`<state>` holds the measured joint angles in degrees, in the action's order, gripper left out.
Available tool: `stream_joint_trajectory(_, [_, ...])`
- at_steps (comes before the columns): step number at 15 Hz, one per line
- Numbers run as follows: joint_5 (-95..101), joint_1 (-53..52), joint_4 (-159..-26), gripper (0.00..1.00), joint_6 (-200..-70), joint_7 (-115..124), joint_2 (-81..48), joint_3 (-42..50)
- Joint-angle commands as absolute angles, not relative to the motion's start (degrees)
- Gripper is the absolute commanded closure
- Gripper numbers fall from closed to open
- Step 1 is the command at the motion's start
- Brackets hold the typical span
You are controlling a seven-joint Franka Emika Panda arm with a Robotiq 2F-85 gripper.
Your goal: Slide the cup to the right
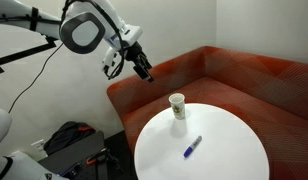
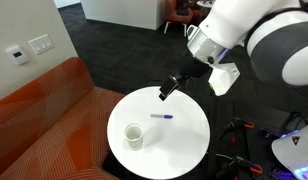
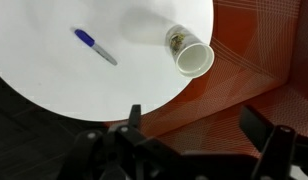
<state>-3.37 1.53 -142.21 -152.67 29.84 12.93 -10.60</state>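
Item: cup (image 1: 177, 107), cream-white, tapered, paper, white rim; stands upright on the round white table (image 1: 229, 145), near the edge that faces the sofa (image 1: 249, 78); seen in both exterior views and in the wrist view (image 3: 191, 55), where its open mouth shows toward the camera; nothing touches it. Item: blue marker pen (image 1: 192, 147), lying flat on the tabletop, apart from the cup and closer to the middle of the table; in the wrist view (image 3: 96, 46) it lies well apart from the cup, on the opposite side of the picture. Item: gripper (image 1: 146, 73), black, on a white Panda arm (image 1: 89, 30); hangs in the air beside the table, above the sofa seat, clear of cup and pen; the wrist view shows its two fingers (image 3: 134, 118) spread wide with nothing between them, orange upholstery and table edge visible in the gap. Item: sofa, orange-red woven cover, curving around the table's side in an exterior view (image 2: 44, 110). Item: wall plates (image 2: 39, 44), white, mounted above the sofa back. Item: black bag (image 1: 69, 140) on the dark floor beside the table. Floor: dark carpet (image 2: 114, 45)
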Motion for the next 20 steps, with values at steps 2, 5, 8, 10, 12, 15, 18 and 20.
stream_joint_trajectory(2, [-3.51, 0.31, -140.91, 0.00, -152.72, 29.82, 10.97, -9.73])
stream_joint_trajectory(5, [-3.53, 0.23, -140.43, 0.00, -152.72, 29.82, 10.57, -9.68])
stream_joint_trajectory(8, [-4.23, 0.64, -139.80, 0.00, -152.75, 31.42, 9.44, -9.29])
stream_joint_trajectory(10, [-5.31, 0.41, -139.07, 0.00, -151.67, 32.26, 8.00, -8.91])
stream_joint_trajectory(12, [-8.64, -0.49, -138.83, 0.00, -151.07, 31.48, 6.54, -8.04])
stream_joint_trajectory(15, [-13.19, -1.48, -138.41, 0.00, -151.05, 30.76, 3.84, -7.82])
stream_joint_trajectory(18, [-14.94, -2.33, -137.35, 0.00, -152.06, 31.27, 0.47, -7.98])
stream_joint_trajectory(20, [-12.99, -2.69, -136.07, 0.00, -152.21, 33.32, -2.25, -7.96])
